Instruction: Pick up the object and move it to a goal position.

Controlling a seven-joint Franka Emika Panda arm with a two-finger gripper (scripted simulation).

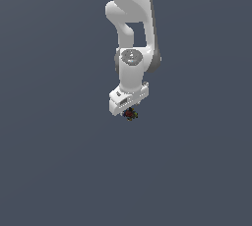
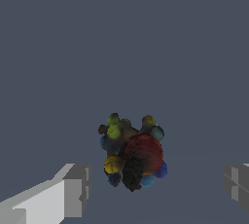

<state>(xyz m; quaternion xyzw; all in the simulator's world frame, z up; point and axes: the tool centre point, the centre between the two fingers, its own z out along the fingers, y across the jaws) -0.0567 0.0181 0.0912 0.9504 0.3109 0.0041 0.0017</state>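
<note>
Flat, even simulator light — soft shading, low-resolution renders, no glare — dim grey backdrop

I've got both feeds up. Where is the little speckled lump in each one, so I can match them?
Exterior view: the lump sits just under the white gripper, near picture centre.
Wrist view: the lump lies between the two fingers, touching neither.
Shared landmark: the gripper's pale fingers.

- arm (image 1: pixel 132 33) is plain glossy white, chunky rounded links, grey shading down one side
- grey round cap (image 1: pixel 130 56) on the wrist joint
- gripper (image 1: pixel 129 108) is a boxy white block
- fingers (image 2: pixel 73 189) look blocky, grey pads, white backs
</note>
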